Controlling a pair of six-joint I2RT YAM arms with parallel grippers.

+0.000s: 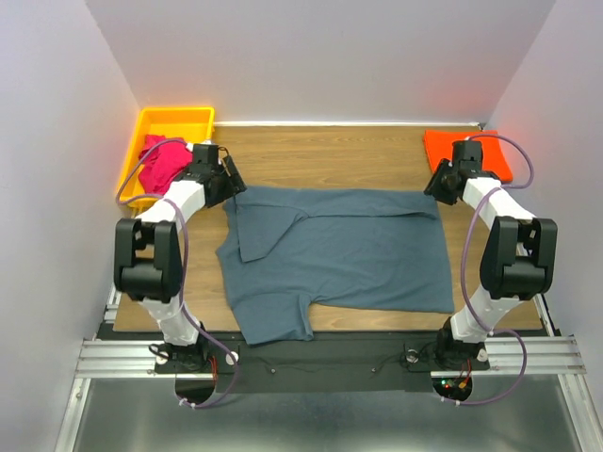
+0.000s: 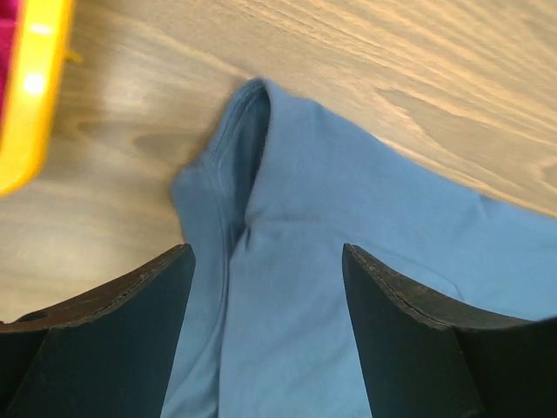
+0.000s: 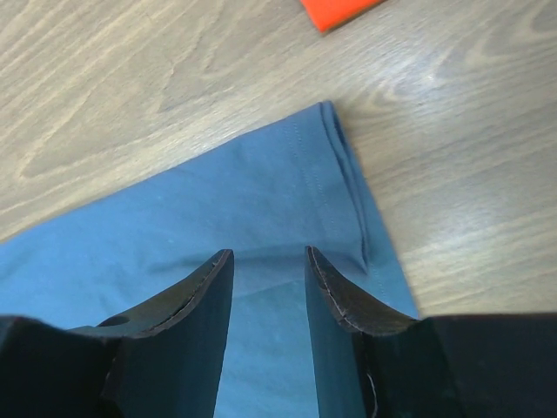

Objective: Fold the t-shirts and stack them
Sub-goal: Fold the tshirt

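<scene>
Slate-blue t-shirt [image 1: 358, 254] flat on table [image 1: 330, 155]; left jaws wide apart, right jaws narrower, both seemingly empty.

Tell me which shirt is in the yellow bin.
The pink shirt, bunched up at the far left. The grey-blue shirt lies spread in the middle; the orange shirt lies far right.

Grey-blue t-shirt [image 1: 344, 259] lies half-folded; orange t-shirt [image 1: 465, 153] folded; pink t-shirt [image 1: 162, 165] crumpled.
</scene>
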